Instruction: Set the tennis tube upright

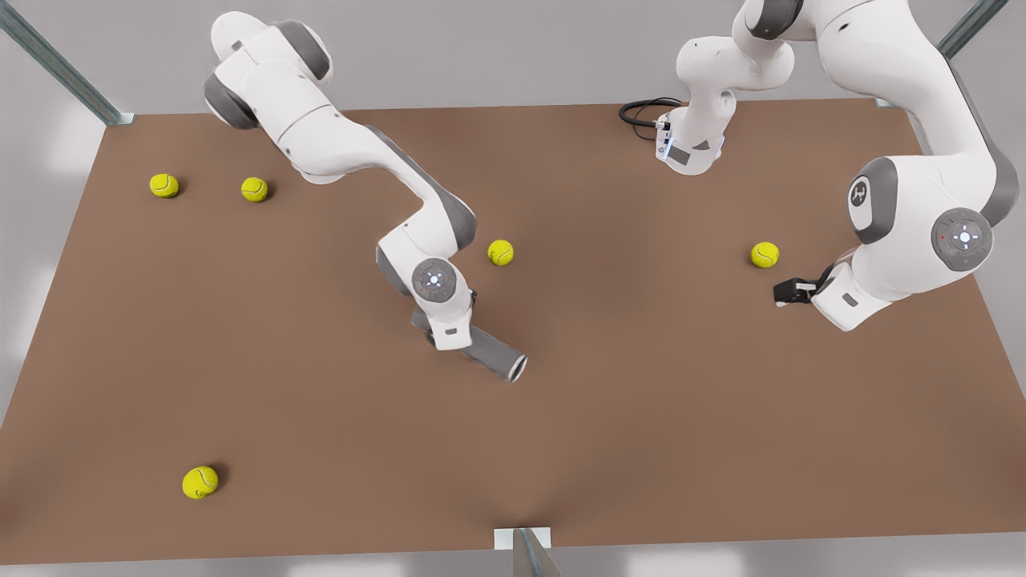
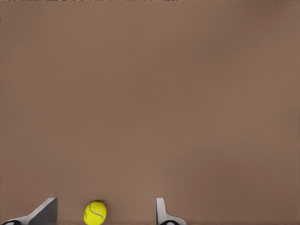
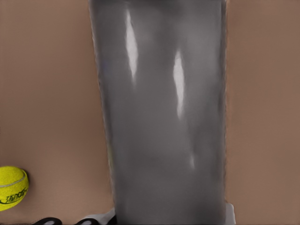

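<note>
Tennis tube held above the middle of the brown surface, long axis slanting, open end toward the front view's lower right. No readable writing on its grey side. Right hand directly over it, gripping it. Left hand spread apart, waiting near a ball.

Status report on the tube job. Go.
Right gripper holding the tennis tube. Tube held above the table, not upright. Left gripper open, waiting near a tennis ball. Nothing blocking the tube.
</note>
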